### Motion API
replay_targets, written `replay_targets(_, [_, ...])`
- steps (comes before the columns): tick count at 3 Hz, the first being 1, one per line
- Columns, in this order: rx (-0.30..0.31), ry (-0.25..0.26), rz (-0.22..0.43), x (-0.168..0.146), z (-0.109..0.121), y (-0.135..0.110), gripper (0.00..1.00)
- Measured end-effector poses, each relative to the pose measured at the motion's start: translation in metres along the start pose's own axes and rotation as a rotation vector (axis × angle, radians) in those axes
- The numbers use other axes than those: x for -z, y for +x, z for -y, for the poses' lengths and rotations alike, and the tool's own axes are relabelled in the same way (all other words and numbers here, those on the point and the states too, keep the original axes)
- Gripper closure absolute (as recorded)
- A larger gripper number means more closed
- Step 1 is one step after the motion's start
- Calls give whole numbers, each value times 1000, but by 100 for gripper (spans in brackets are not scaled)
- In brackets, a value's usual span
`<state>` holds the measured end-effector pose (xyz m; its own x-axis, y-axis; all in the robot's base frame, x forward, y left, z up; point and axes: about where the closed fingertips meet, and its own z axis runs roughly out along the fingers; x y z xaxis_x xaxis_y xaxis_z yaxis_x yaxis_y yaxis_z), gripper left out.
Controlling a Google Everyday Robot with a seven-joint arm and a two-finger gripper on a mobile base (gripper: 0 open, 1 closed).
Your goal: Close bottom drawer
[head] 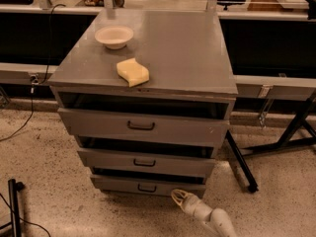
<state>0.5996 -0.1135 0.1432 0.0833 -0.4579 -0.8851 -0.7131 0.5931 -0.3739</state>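
The bottom drawer (pixel 123 184) is the lowest of three grey drawers in the cabinet, with a small dark pull handle (pixel 146 188). It stands slightly open, with a dark gap above its front panel. My gripper (pixel 177 197) is at the end of the white arm, low at the drawer's right end, touching or almost touching the front panel.
The middle drawer (pixel 144 162) and top drawer (pixel 141 126) also stand ajar. A white bowl (pixel 114 36) and a yellow sponge (pixel 132 72) lie on the cabinet top. A black table leg (pixel 242 164) stands to the right, a black stand (pixel 15 206) at lower left.
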Motion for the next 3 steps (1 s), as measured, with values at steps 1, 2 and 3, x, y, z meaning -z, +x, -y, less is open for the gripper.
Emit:
replay_targets(1, [31, -30, 2, 15, -1, -12, 100])
replay_targets(2, [47, -122, 19, 31, -13, -31, 100])
replay_targets(3, [50, -154, 47, 52, -22, -61, 100])
